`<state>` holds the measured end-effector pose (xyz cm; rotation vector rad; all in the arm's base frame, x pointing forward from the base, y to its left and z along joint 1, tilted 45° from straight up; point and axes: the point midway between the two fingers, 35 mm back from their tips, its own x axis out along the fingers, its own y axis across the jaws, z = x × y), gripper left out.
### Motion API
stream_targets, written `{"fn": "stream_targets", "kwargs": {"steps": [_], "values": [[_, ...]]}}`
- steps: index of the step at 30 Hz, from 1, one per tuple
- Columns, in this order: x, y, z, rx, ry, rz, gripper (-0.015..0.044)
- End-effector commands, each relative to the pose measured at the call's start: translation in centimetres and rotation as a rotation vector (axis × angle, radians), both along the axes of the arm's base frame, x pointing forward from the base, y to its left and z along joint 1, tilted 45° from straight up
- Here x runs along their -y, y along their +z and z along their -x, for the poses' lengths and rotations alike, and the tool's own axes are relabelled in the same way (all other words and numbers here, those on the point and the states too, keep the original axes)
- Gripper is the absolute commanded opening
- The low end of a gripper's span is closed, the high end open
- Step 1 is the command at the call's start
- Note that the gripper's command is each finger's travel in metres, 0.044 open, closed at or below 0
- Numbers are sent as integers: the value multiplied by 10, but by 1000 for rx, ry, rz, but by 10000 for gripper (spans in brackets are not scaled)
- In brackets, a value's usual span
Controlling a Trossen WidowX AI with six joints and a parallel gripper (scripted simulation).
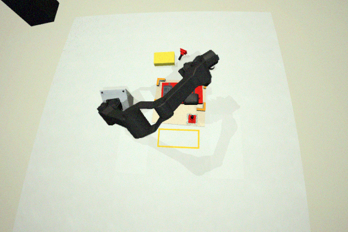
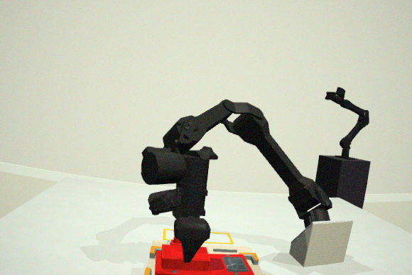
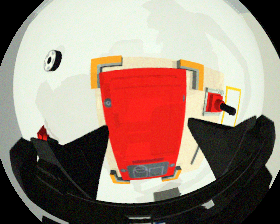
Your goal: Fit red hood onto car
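Observation:
The chassis, with a red deck (image 2: pixel 217 263) and grey printed panel (image 3: pixel 147 170), sits in the cream jig (image 1: pixel 175 118) (image 3: pixel 195 107). The red hood (image 2: pixel 170 259) (image 3: pixel 143 110) rests on the deck. Its roof looks level in the exterior view; in the top view the arm covers much of it. The pegs and corner holes cannot be made out, so full seating cannot be confirmed. My gripper (image 3: pixel 149 125) is open, its fingers low on either side of the hood. A narrow gap seems to show beside each fingertip in the wrist view, but contact lower down cannot be judged.
A red block with a black knob (image 1: pixel 192 118) (image 3: pixel 214 102) stands on the jig beside the car. A yellow block (image 1: pixel 164 58) and a small red piece with a dark stem (image 1: pixel 183 52) lie behind. A black wheel (image 3: pixel 52 60) lies apart. Orange corner brackets (image 3: pixel 191 64) surround the chassis.

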<state>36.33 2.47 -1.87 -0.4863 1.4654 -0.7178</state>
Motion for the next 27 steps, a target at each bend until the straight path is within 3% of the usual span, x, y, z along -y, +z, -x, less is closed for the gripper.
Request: {"fn": "stream_targets", "kwargs": {"steps": [1,6,27], "values": [[-19,16,-4,6,-1,-5,440],[-44,42,-3,1,-6,-1,440],[-44,42,-3,1,-6,-1,440]]}}
